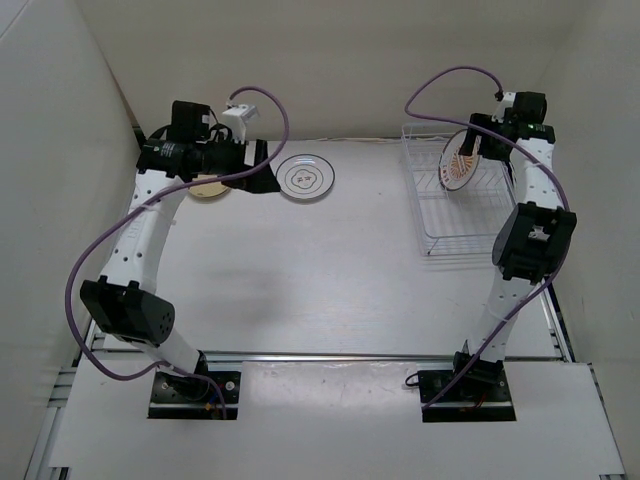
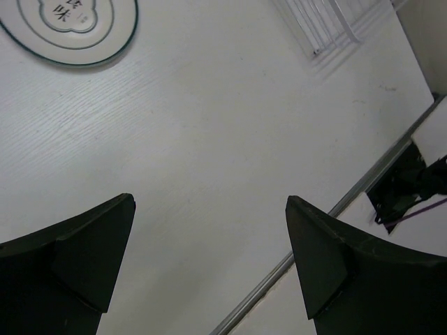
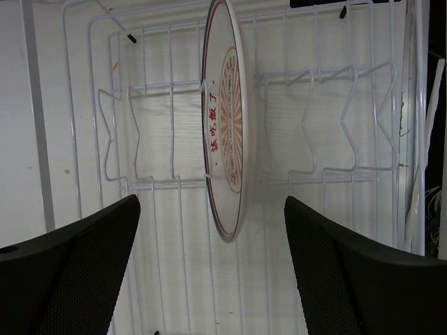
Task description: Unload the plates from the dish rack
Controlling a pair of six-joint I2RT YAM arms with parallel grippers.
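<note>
The white wire dish rack [image 1: 452,215] stands at the back right. The white plate with the orange sunburst centre [image 1: 459,162] stands on edge in it, and the right wrist view [image 3: 230,118] shows it held between the rack's wires [image 3: 314,181]. My right gripper [image 1: 479,140] is open just above this plate, one finger on each side, not touching it [image 3: 211,201]. The white plate with dark rings [image 1: 305,177] lies flat at the back centre. The cream-tan plate [image 1: 207,190] lies to its left, partly under my left arm. My left gripper [image 1: 256,178] is open and empty beside the ringed plate [image 2: 70,28].
White walls close in the table at the left, back and right. A metal rail [image 2: 293,259] runs along the table's near edge by the arm bases. Purple cables [image 1: 275,110] loop above both arms. A rack corner [image 2: 328,28] shows in the left wrist view.
</note>
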